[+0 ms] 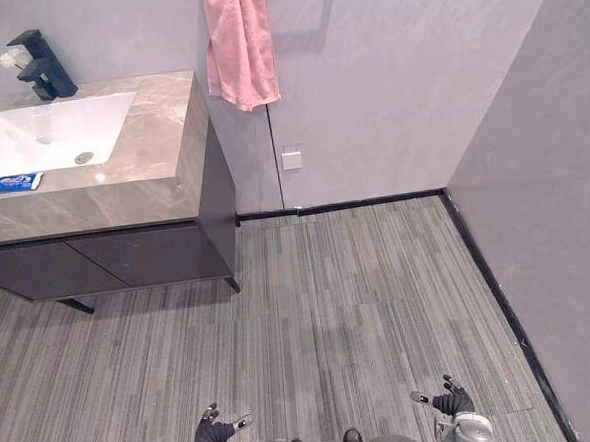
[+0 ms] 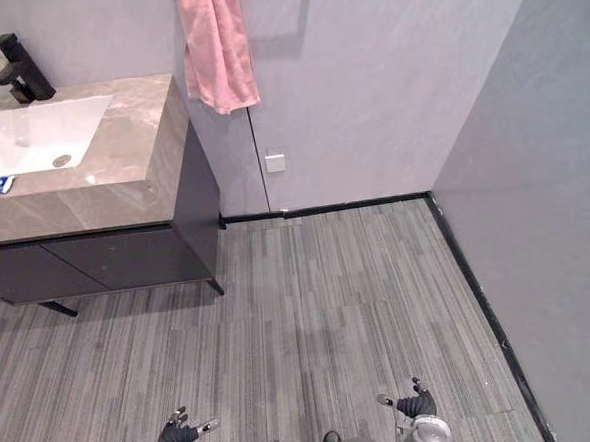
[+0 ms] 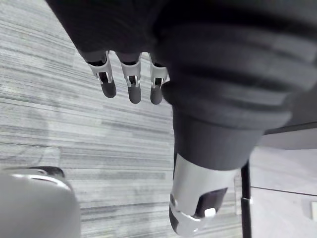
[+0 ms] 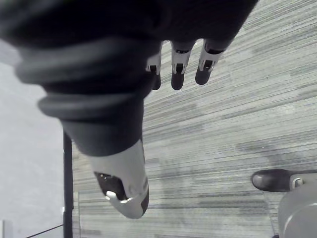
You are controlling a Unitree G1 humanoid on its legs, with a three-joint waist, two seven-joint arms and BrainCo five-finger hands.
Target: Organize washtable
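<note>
Left eye view, far left: is that the toothpaste tube (image 1: 4, 183) on the washtable (image 1: 155, 139)?

Yes, one tube, lying flat on the stone top just in front of the sink (image 1: 49, 131). Its long axis runs left to right along the front edge. Its left end is cut off at the picture's edge, so I cannot tell which way the cap points.

What else is up there?

One black tap (image 1: 41, 66) stands behind the sink, with something small and white beside it that I cannot make out. One pink towel (image 1: 239, 44) hangs on the wall just past the top's right end.

And the hands?

Two, both low over the floor (image 1: 359, 277) and well apart from the washtable. The left hand (image 1: 216, 431) is at lower left, the right hand (image 1: 448, 402) at lower right.

Holding anything?

Nothing. In the left wrist view the fingers (image 3: 132, 84) are straight and side by side, the thumb (image 3: 195, 198) stands apart, and the floor lies past them. The right wrist view shows the same: fingers (image 4: 178, 74) straight, thumb (image 4: 124, 183) off to the side, touching nothing.
</note>
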